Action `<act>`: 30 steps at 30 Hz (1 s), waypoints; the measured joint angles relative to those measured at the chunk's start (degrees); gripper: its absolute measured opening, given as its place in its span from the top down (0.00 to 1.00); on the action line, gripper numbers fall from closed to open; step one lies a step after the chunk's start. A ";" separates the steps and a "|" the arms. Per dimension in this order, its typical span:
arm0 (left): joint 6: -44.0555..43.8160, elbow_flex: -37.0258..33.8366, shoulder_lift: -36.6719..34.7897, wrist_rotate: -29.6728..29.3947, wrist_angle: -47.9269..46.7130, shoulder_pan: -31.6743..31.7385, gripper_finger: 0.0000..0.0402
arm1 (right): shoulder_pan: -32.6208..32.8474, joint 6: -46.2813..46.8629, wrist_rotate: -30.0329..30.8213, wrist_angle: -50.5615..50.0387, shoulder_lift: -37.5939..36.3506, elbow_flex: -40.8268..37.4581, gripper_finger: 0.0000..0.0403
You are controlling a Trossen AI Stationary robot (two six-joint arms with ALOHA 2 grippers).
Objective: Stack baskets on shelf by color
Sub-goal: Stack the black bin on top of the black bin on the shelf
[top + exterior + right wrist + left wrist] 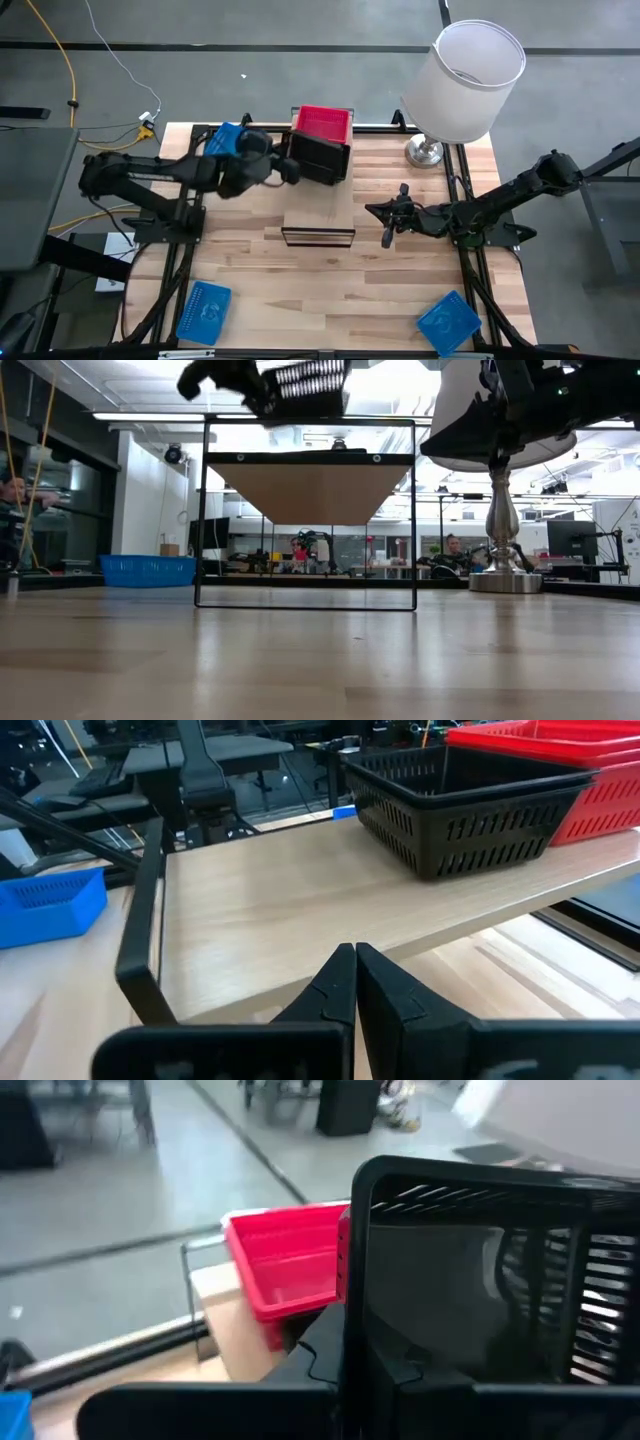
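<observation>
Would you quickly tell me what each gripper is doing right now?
Left gripper: shut on the black basket at the shelf.
Right gripper: shut, holding nothing, in front of the shelf.

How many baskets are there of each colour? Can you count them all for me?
Blue baskets: 3
Red basket: 1 that I can tell (another could be nested under it)
Black baskets: 2
Total: at least 6
</observation>
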 joint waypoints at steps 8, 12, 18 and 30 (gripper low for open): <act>-4.11 0.04 4.43 7.13 2.55 4.83 1.00 | 0.00 0.00 0.24 -0.19 0.00 -0.01 1.00; -4.16 -0.03 7.63 7.87 4.79 4.83 1.00 | 0.00 0.44 -0.04 -0.16 0.00 0.00 1.00; -4.12 -0.04 8.94 5.33 4.73 4.85 1.00 | 0.00 0.65 -0.15 -0.47 0.00 0.00 1.00; -3.65 -0.04 9.08 6.45 4.60 4.83 1.00 | 0.00 0.66 -0.17 -0.53 0.00 0.00 1.00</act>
